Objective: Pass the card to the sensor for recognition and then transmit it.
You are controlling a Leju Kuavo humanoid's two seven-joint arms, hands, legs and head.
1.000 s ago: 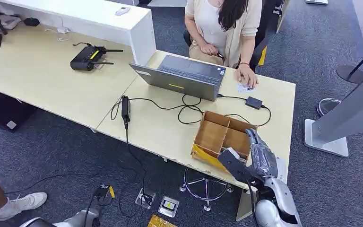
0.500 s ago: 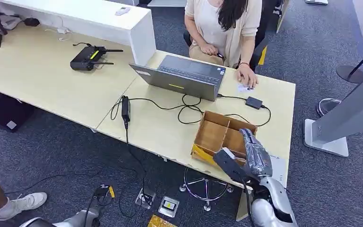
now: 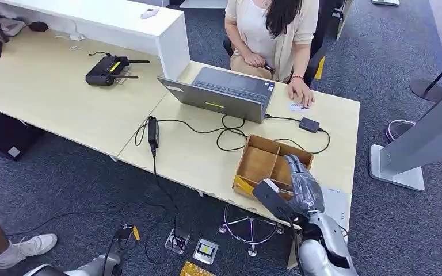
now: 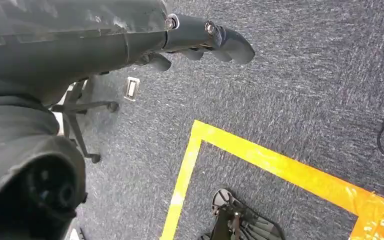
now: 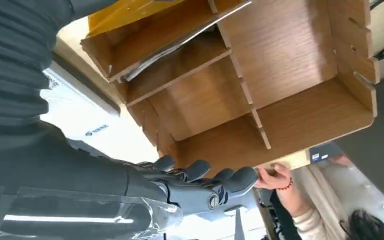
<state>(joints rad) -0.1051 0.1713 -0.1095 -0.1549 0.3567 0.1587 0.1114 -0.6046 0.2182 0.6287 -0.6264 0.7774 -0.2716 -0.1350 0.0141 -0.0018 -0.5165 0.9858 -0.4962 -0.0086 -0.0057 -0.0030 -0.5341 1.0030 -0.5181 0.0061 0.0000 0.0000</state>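
Leftmost, left hand (image 4: 200, 37): hangs over grey carpet, fingers lightly bent, nothing in it.
Black device with antennas (image 3: 109, 70): on the left desk.
Black power brick (image 3: 153, 131): on the right table (image 3: 190, 155), cable looping toward the laptop.
Grey laptop (image 3: 224, 92): open, at the far side of the table, facing the seated person (image 3: 270, 29).
Wooden box (image 3: 265, 163): near edge of the table, split by partitions into compartments. The ones in sight are bare wood, except that the second one in from the yellow side panel holds a thin flat pale piece (image 5: 180, 45); I cannot tell what it is.
Right hand (image 3: 296, 187): over the box's near right corner, fingers stretched and apart, thumb out to the side, holding nothing.
Card (image 3: 299, 107): white, flat on the table's far edge, under the person's fingertips; too small to tell its long axis or which way it points.
Small black sensor (image 3: 309, 125): just beside the card, wired to the laptop.
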